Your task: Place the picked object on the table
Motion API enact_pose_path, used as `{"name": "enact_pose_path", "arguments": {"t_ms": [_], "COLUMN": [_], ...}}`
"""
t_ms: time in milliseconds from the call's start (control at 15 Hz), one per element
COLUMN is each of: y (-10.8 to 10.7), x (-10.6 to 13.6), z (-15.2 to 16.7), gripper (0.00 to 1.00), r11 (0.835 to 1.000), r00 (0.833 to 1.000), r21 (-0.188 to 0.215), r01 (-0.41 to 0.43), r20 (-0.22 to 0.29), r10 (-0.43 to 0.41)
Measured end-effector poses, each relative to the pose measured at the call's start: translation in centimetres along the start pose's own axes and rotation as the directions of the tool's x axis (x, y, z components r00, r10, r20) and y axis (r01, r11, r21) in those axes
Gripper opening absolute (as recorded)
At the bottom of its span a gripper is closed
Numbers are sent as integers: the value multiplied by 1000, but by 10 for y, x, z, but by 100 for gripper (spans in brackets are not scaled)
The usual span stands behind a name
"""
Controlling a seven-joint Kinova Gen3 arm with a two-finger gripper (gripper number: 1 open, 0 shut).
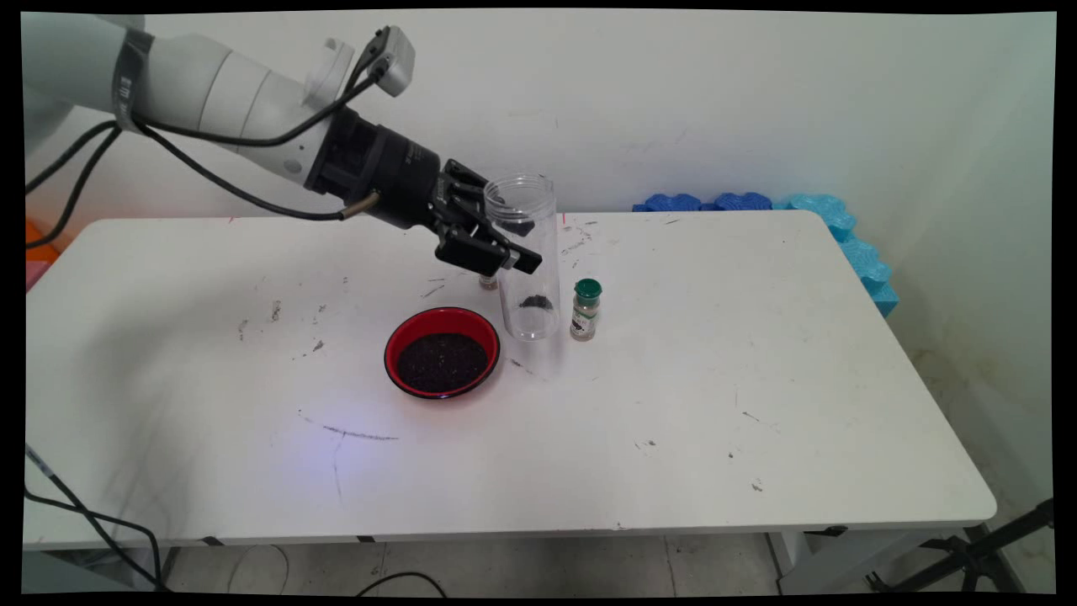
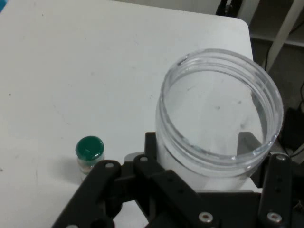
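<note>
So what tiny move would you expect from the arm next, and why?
Probably a slight lift or a gentle set-down, though I can't tell which. The gripper is shut on the clear jar, which stays upright with a few dark bits at its bottom. The red bowl of dark grains and the green-capped bottle crowd either side.

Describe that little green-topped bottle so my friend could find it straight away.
Start at the red bowl of dark grains near the white table's middle. Right of it stands a tall clear jar, held by the gripper. Just right of that stands the small spice bottle with a green cap.
</note>
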Motion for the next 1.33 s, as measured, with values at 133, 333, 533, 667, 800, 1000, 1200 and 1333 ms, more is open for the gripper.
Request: {"name": "enact_pose_path", "arguments": {"t_ms": [133, 333, 533, 667, 800, 1000, 1200, 1333], "y": [3, 7, 11, 14, 16, 18, 21, 23], "x": [0, -2, -8, -12, -17, -25, -35, -41], "z": [2, 8, 23, 34, 46, 65, 85, 98], "gripper": [0, 0, 0, 0, 0, 0, 0, 0], "r11": [1000, 999, 999, 1000, 1000, 1000, 1000, 1000], "r00": [1000, 999, 999, 1000, 1000, 1000, 1000, 1000], "r21": [-4, -8, -15, -16, -14, -13, -12, -11], "r01": [-25, -40, -32, -25, -21, -15, -6, 0], "r20": [0, -1, -5, -9, -10, -6, 0, 6], "r10": [25, 40, 32, 25, 21, 15, 6, 0]}}
